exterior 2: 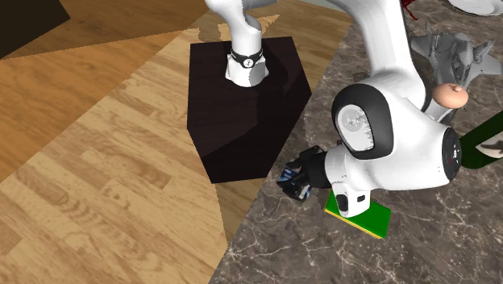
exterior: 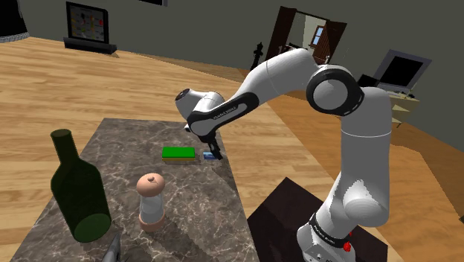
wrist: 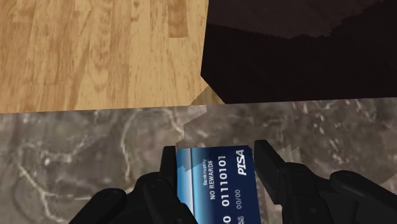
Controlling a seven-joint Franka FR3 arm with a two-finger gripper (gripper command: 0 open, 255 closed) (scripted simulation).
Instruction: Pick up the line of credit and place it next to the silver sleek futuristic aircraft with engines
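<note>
Between the jaws, blue white-lettered card [wrist: 213, 186]

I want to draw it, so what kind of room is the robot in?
Probably a living room in a house: a wooden floor, a marbled table with a green bottle, and an open doorway behind. The jaws grip a blue card.

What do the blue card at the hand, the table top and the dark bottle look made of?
The blue bank card with white printed digits is thin and flat, probably plastic with a slight sheen. The grey-brown table top has pale veins, which suggests polished marble or similar stone. The dark green bottle looks glossy and partly see-through, so it is likely glass.
</note>
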